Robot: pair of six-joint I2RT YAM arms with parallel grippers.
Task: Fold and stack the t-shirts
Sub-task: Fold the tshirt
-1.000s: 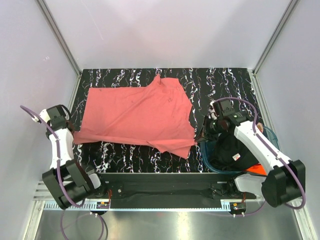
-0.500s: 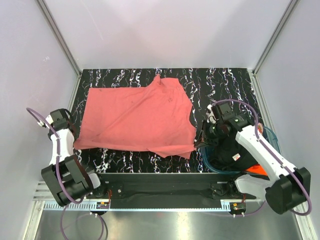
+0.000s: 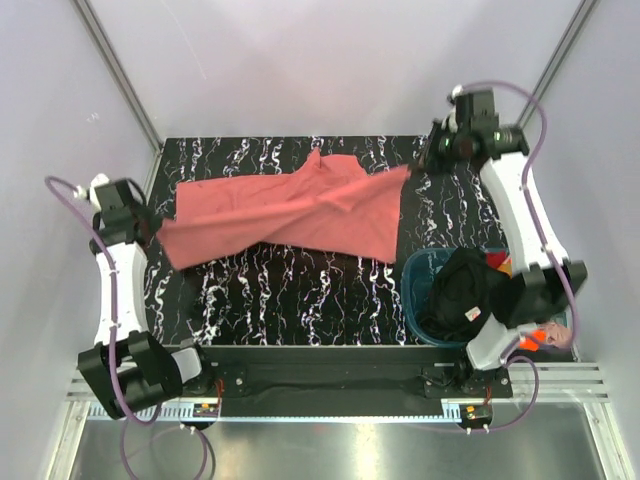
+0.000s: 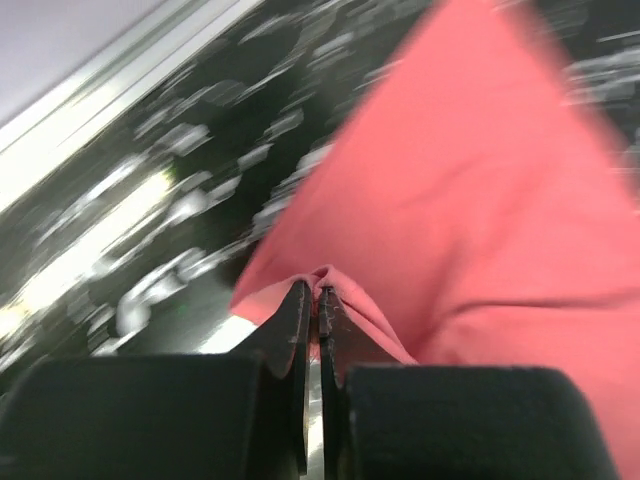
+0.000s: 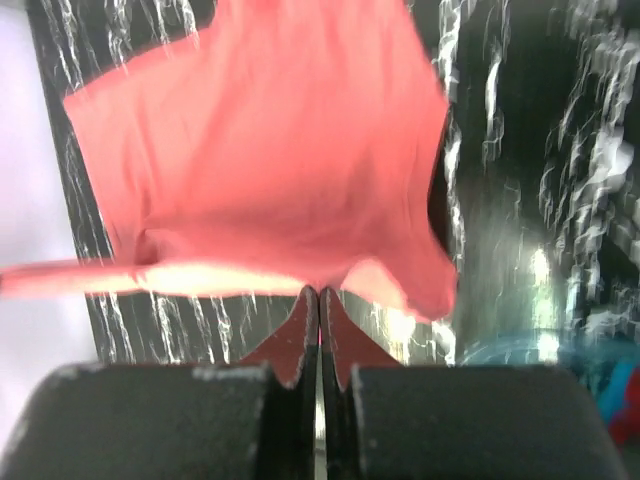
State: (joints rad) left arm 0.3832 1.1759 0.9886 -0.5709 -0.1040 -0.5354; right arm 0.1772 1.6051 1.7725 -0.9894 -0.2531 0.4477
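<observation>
Top external view showed the salmon-red t-shirt (image 3: 290, 215) stretched between both jaws, the left jaws clenched on one corner and the right jaws on the opposite edge. Bare tabletop (image 3: 300, 290) lay open beneath that span. Both wrist views were blurred. Well back from the right jaws, the black t-shirt (image 3: 465, 295) sat partly hidden in the basket (image 3: 412, 290).

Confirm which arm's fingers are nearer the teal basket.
Right. Right fingers pinch the shirt just beyond the basket; left fingers pinch it across the table.
</observation>
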